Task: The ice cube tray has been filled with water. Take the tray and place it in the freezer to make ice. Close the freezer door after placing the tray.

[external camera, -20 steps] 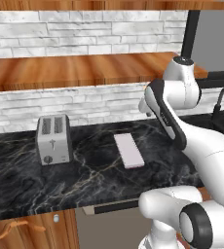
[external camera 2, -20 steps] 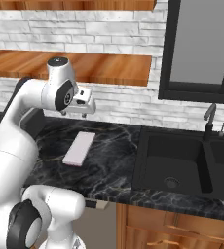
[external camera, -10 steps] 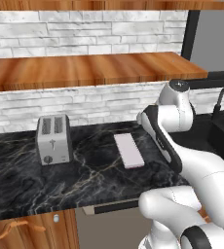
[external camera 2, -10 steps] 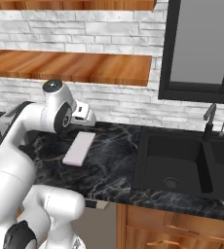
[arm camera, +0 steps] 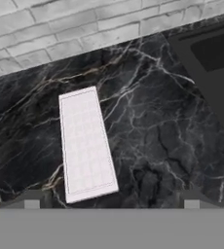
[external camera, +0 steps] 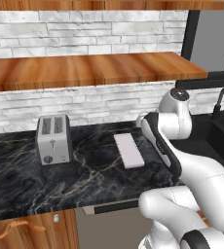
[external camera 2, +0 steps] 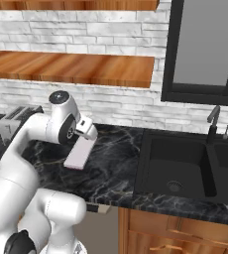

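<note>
The ice cube tray (external camera: 129, 150) is a thin, pale pinkish-white slab lying flat on the black marble counter (external camera: 94, 170), right of the toaster. It also appears as the tray (external camera 2: 80, 154) and the tray (arm camera: 86, 143). My gripper (arm camera: 111, 202) hangs over the tray's near end, apart from it. Its fingertips (arm camera: 32, 200) stand wide apart and hold nothing, so it is open. From the right, the gripper (external camera 2: 91, 135) sits just above the tray's far end. The freezer and its door are out of view.
A silver two-slot toaster (external camera: 53, 139) stands at the counter's left. A black sink (external camera 2: 185, 163) with a faucet (external camera 2: 212, 121) lies to the right. A wooden shelf (external camera: 84, 68) runs along the brick wall above. The counter's front edge is close below the tray.
The arm has bent forward and the hand has come down toward the tray. The tray and toaster have not moved.
</note>
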You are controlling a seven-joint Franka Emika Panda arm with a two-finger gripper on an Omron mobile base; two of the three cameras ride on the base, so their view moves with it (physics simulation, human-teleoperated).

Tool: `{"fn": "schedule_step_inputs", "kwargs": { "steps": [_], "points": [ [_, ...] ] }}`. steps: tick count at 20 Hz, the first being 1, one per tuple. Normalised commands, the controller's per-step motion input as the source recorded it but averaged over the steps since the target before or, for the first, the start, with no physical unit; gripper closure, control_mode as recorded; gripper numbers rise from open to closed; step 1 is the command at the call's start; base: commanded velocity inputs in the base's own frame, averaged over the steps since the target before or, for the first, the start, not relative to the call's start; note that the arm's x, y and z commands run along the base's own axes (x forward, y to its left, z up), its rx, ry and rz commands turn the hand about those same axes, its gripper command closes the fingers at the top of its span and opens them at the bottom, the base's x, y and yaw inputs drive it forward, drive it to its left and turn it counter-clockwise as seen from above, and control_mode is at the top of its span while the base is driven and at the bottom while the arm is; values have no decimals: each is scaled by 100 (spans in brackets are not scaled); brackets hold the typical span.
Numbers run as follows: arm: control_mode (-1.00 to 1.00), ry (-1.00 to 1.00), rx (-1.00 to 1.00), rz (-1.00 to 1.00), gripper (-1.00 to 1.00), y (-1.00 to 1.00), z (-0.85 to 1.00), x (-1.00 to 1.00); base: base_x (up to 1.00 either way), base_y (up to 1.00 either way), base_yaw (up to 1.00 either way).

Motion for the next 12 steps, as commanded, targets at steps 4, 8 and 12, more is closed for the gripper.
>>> {"fn": "schedule_step_inputs", "kwargs": {
  "steps": [4,8,12],
  "points": [
    [-100,0,6,-12,-100,0,-28,24,0,0,0],
    [-100,1,0,-11,-100,0,-30,41,0,0,0],
    [-100,4,0,-8,-100,0,-16,45,0,0,0]
  ]
}}
